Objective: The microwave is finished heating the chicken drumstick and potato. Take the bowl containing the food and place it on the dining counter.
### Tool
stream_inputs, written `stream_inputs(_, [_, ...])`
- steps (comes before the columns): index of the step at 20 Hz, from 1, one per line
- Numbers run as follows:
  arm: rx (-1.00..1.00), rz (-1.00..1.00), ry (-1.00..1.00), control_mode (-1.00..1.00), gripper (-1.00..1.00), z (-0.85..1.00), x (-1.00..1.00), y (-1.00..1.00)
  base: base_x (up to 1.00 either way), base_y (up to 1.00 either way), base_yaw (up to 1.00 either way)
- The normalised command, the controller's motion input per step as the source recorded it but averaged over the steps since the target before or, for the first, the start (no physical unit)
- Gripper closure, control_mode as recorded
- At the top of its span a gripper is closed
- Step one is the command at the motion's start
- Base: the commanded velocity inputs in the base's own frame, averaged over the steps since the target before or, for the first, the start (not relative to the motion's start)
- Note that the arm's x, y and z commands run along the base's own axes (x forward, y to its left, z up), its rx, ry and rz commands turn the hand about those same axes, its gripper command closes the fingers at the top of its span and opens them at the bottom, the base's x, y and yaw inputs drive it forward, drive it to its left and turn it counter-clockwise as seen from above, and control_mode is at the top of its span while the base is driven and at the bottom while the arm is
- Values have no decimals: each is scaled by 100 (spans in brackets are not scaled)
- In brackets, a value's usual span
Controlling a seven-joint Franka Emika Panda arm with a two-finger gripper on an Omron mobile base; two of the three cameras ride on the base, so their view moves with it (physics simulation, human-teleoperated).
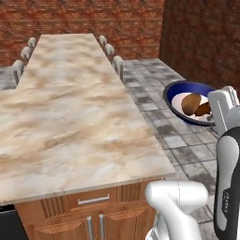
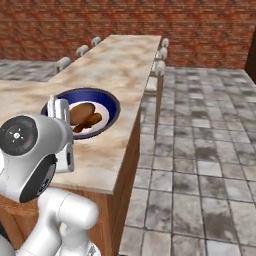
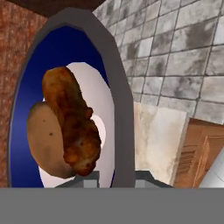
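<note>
I am clenched on the rim of the bowl (image 1: 187, 101), held aloft with drumstick (image 3: 72, 127) and potato (image 3: 43, 144) inside; the dining counter (image 1: 70, 117) lies below, off to my left.

Bare beige-and-tan marbled dining counter (image 1: 70, 122) on wooden cabinets (image 1: 93, 218), grey tiled floor (image 2: 200, 165) alongside.

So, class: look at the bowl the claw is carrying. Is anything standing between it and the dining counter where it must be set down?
Nothing visible does. The bowl, with potato and chicken drumstick inside, is held in the air past the dining counter edge, over the tiled floor. The nearest counter surface is bare.
</note>
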Motion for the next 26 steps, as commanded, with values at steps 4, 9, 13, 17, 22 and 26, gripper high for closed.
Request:
stream_inputs(4, [0, 0, 0, 100, 100, 0, 0, 0, -9, -100, -28])
stream_inputs(9, [0, 0, 0, 100, 100, 0, 0, 0, 0, -89, -19])
stream_inputs(13, [0, 0, 0, 100, 100, 0, 0, 0, 12, -100, -18])
stream_inputs(17, [0, 0, 0, 100, 100, 0, 0, 0, 93, -87, -14])
stream_inputs(22, [0, 0, 0, 100, 100, 0, 0, 0, 100, -37, -10])
stream_inputs(26, [0, 0, 0, 100, 100, 0, 0, 0, 100, -7, -9])
